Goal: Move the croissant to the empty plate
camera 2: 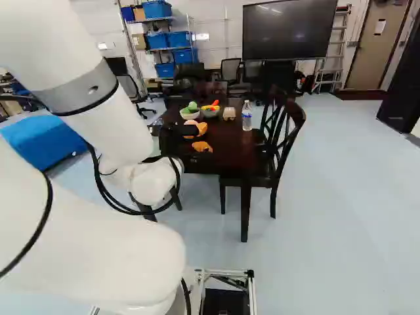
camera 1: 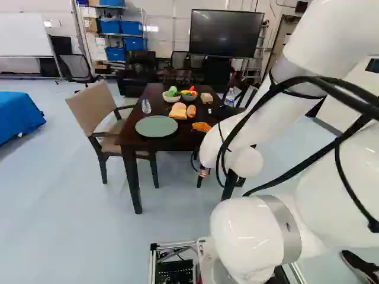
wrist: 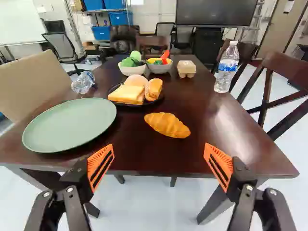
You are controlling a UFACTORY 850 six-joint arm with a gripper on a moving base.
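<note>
My gripper point(camera 2: 176, 131) shows dark over the table's near side in the right base view. In the wrist view the gripper point(wrist: 160, 166) stands wide open, nothing between its orange pads. Ahead of it, roughly midway between the two fingers' lines, the golden-brown croissant point(wrist: 167, 125) lies on the dark table, apart from the fingers. The croissant point(camera 1: 201, 126) is right of the plate in the left base view. That plate point(wrist: 70, 125), round, pale green and bare, rests near the table's edge, beyond one finger and to its side. The right base view does not show the plate.
On the table point(wrist: 192, 159), a black plate with bread point(wrist: 127, 95) sits behind the croissant. Farther back are two bowls point(wrist: 132, 70) of toy food and an egg carton point(wrist: 186, 69). One bottle point(wrist: 226, 67) stands; another point(wrist: 83, 83) lies beyond the green plate. Chairs flank the table.
</note>
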